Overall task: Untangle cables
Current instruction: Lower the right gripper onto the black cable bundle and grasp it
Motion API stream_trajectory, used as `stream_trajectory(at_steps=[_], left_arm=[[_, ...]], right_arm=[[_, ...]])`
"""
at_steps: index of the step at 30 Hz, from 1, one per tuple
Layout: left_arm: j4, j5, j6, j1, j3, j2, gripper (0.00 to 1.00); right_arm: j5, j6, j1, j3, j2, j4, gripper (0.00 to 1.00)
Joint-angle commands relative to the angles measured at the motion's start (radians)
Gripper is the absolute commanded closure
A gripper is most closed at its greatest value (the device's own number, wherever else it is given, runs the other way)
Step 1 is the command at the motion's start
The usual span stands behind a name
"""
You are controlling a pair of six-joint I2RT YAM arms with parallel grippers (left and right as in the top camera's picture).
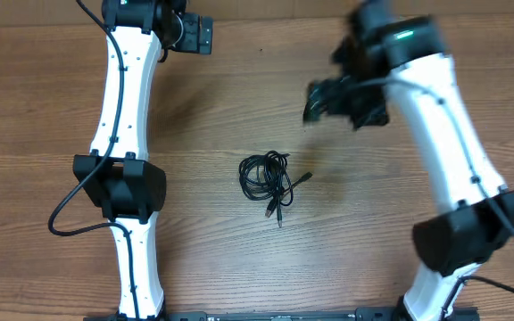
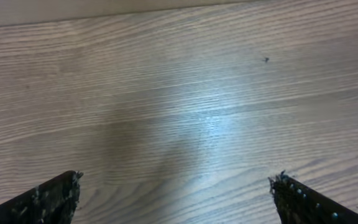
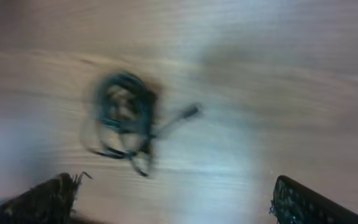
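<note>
Wood-grain brown desk fills the overhead view. The cables lie near the middle of the frame as a small black coiled bundle, with a few plug ends sticking out at its right and lower side. The left gripper sits at the upper left of the frame, well apart from the bundle. The right gripper is a blurred dark shape in the upper right, above and to the right of the cables and not touching them. From this view I cannot tell how either gripper's jaws stand.

In the left wrist view, the left gripper is open. Its two dark fingertips show only in the lower corners, wide apart, with nothing between them but bare desk. A tiny dark speck lies in the upper right.

The right wrist view is blurred. The cables appear left of centre, with one plug end pointing right. The right gripper is open, its fingertips in the lower corners, clear of the bundle and holding nothing.
</note>
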Motion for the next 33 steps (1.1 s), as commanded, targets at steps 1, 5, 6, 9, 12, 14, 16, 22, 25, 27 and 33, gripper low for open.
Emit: stream_trajectory(at_steps=[1, 5, 6, 9, 12, 14, 16, 22, 25, 27, 33], left_arm=[[-0.003, 0.048, -0.021, -0.022, 0.021, -0.004, 0.0], [0.016, 0.048, -0.021, -0.027, 0.021, -0.004, 0.01], [0.019, 0.048, -0.021, -0.027, 0.021, -0.004, 0.0], [0.024, 0.047, -0.016, -0.027, 0.021, -0.004, 0.0], [0.027, 0.045, -0.016, -0.025, 0.021, -0.004, 0.0], [0.027, 0.045, -0.016, -0.025, 0.021, -0.004, 0.0], [0.027, 0.045, -0.016, -0.025, 0.021, -0.004, 0.0], [0.042, 0.045, -0.017, -0.025, 0.021, -0.004, 0.01], [0.044, 0.045, -0.017, -0.025, 0.021, -0.004, 0.0], [0.045, 0.045, -0.017, -0.026, 0.021, -0.004, 0.0], [0.05, 0.045, -0.017, -0.026, 0.021, -0.004, 0.01]], right_arm=[[0.401, 0.187, 0.122, 0.003, -0.137, -0.066, 0.0], [0.202, 0.188, 0.159, -0.069, -0.207, -0.046, 0.0], [0.181, 0.188, 0.159, -0.108, -0.215, -0.047, 0.0], [0.171, 0.186, 0.159, -0.247, -0.217, -0.022, 0.0], [0.137, 0.155, 0.159, -0.432, -0.217, 0.05, 0.0], [0.082, 0.125, 0.159, -0.543, -0.217, 0.126, 0.0], [0.013, 0.1, 0.159, -0.626, -0.217, 0.217, 0.0], [-0.201, -0.029, 0.159, -0.692, -0.216, 0.458, 0.0], [-0.223, -0.032, 0.158, -0.692, -0.216, 0.509, 0.0], [-0.22, -0.032, 0.158, -0.693, -0.216, 0.521, 0.0], [-0.154, -0.032, 0.158, -0.716, -0.212, 0.555, 0.0]])
